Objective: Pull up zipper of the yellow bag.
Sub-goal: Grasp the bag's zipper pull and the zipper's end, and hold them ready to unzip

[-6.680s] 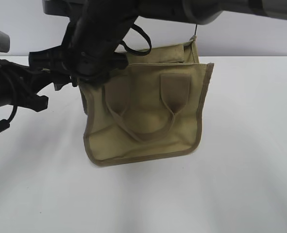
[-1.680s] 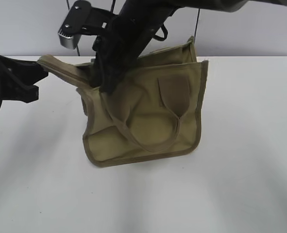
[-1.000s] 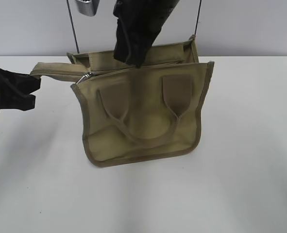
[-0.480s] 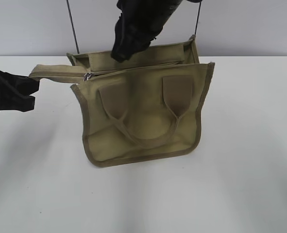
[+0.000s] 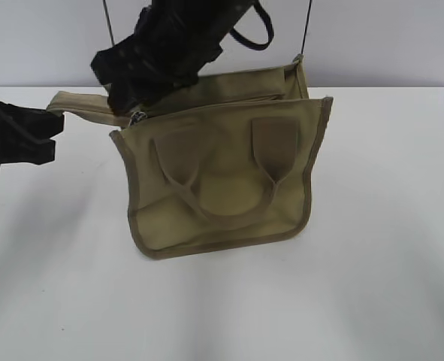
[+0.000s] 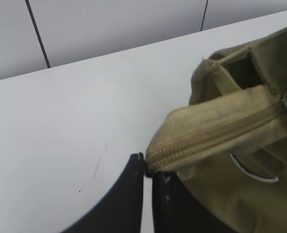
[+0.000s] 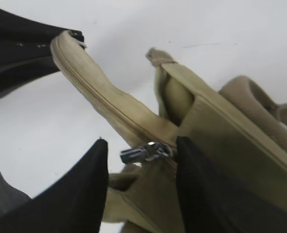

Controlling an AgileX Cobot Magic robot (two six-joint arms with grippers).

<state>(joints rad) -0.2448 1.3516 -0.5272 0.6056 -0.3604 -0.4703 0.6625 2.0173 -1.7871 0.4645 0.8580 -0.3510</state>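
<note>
The yellow bag (image 5: pixel 222 180) stands upright on the white table, handles facing me. Its khaki zip tape (image 5: pixel 79 105) sticks out past the bag's top left corner. My left gripper (image 5: pixel 50 124) is shut on the end of that tape (image 6: pixel 153 160), and the tape (image 6: pixel 216 124) runs taut toward the bag. The silver zipper pull (image 7: pixel 145 152) sits at the bag's top left corner (image 5: pixel 137 117). My right gripper (image 7: pixel 142 143) is open, with one finger on each side of the pull and not touching it. In the exterior view it (image 5: pixel 128 105) reaches down from above.
A silver ring (image 6: pixel 252 172) hangs under the tape near the bag. A thin dark line runs up the wall at the back right. White table (image 5: pixel 387 263) surrounds the bag, with a wall behind it.
My right gripper has come down and to the left, from above the bag's back edge to the zipper pull at the top left corner. The left gripper and bag have stayed put.
</note>
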